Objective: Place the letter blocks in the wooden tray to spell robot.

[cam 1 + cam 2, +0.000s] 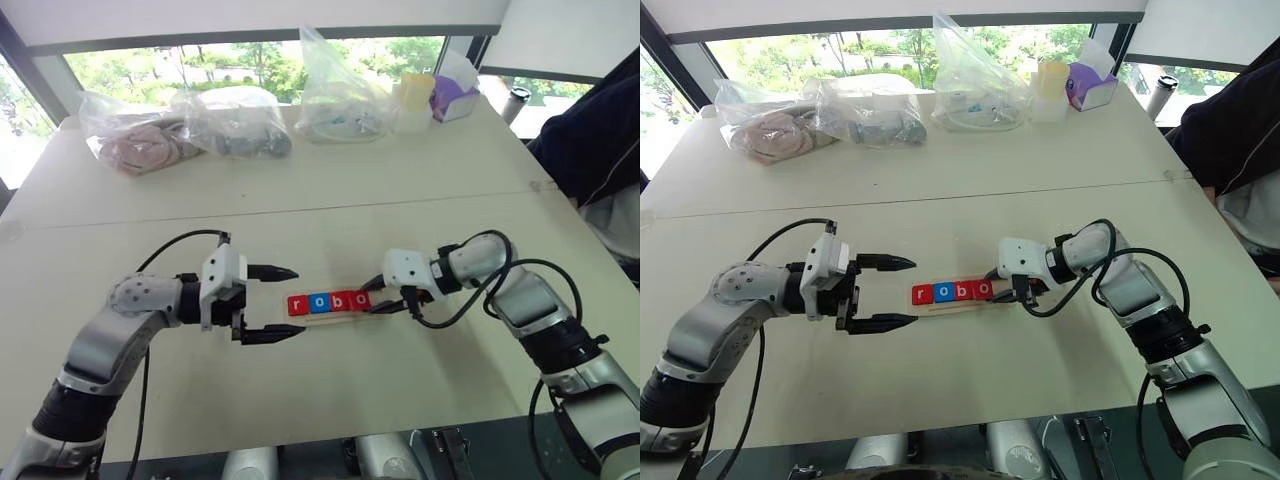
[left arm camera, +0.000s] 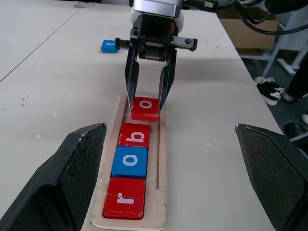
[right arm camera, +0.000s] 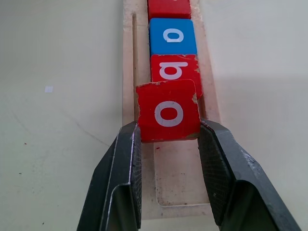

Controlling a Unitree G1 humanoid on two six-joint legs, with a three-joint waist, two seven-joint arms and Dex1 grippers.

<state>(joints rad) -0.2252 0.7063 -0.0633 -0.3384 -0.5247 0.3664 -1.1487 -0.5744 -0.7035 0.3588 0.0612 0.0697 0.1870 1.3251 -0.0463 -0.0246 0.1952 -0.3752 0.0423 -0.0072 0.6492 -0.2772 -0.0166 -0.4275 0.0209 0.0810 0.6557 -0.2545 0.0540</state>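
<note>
My right gripper (image 3: 168, 139) is clamped on a red "o" block (image 3: 168, 111), holding it over the wooden tray (image 2: 161, 159) just past the red "b" block (image 2: 134, 135), slightly tilted and overlapping it. In the tray the red "r" block (image 2: 124, 198), blue "o" block (image 2: 130, 161) and "b" sit in a row, while the blue "t" block (image 2: 110, 45) lies apart on the counter (image 1: 400, 210). My left gripper (image 1: 285, 303) hangs released beside the tray's "r" end, grasping nothing.
</note>
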